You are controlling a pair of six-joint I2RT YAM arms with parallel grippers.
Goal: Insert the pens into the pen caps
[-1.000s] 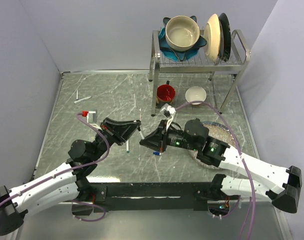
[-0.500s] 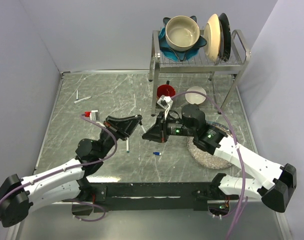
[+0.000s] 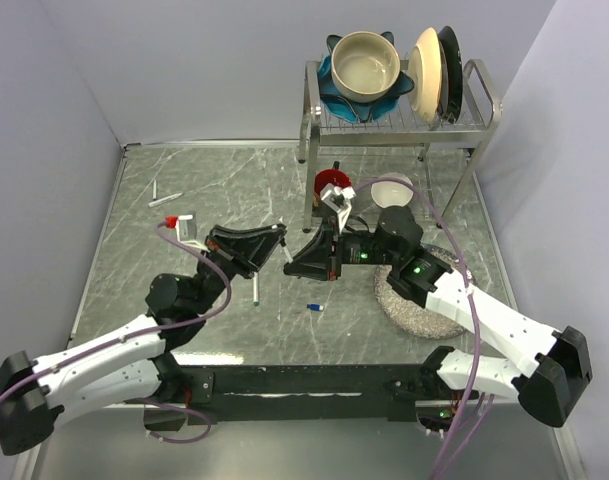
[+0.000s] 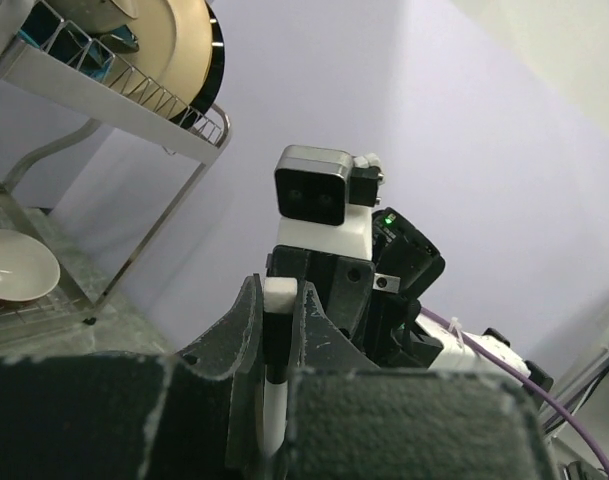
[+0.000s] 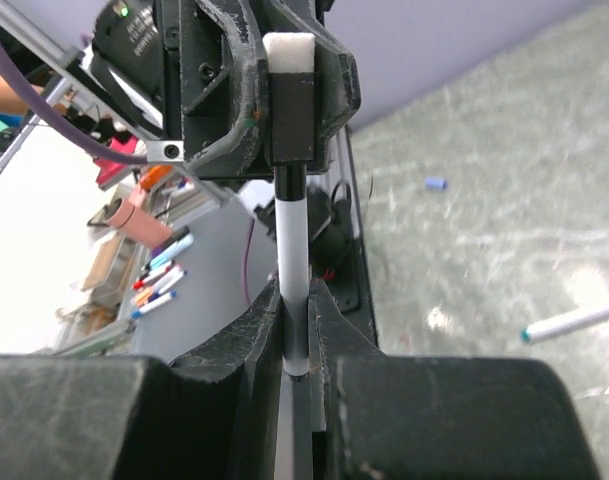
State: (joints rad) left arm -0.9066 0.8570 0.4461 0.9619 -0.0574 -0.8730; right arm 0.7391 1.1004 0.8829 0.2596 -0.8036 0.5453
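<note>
My right gripper [image 5: 294,330] is shut on a thin white-grey pen [image 5: 292,250]. The pen's dark tip runs into a black pen cap [image 5: 291,110] with a white end. My left gripper [image 4: 282,300] is shut on that cap [image 4: 281,335], and a white barrel part shows below it. In the top view the left gripper [image 3: 276,243] and right gripper [image 3: 296,262] meet tip to tip above the table's middle. A second pen [image 3: 256,285] lies on the table below the left gripper. A small blue cap [image 3: 313,307] lies in front of the right gripper and also shows in the right wrist view [image 5: 436,184].
A third pen [image 3: 165,199] lies at the far left. A dish rack [image 3: 481,95] with bowls and plates stands at the back right, with a red cup [image 3: 331,185] and a white bowl [image 3: 392,188] under it. A grey round mat [image 3: 409,305] lies under the right arm.
My right gripper has moved back and slightly up toward the left gripper with the pen in it. The left gripper has shifted only slightly. Both stay shut.
</note>
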